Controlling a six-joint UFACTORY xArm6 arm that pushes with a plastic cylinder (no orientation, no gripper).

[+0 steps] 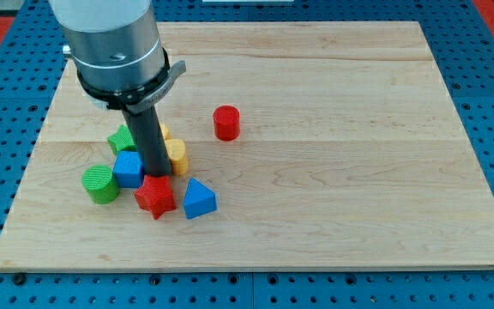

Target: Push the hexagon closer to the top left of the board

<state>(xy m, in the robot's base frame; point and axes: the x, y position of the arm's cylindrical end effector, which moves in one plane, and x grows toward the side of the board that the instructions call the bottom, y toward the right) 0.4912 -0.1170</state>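
Little looks done: the yellow hexagon (177, 155) sits left of centre on the board (333, 215), well short of the top-left corner. My tip (156, 174), grasping nothing, rests just beside it.

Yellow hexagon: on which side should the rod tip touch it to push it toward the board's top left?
Press the yellow hexagon on its lower-right face, coming from the view's bottom right, though the yellow heart crowds that flat face. My tip stands on its near side, just above the red star.
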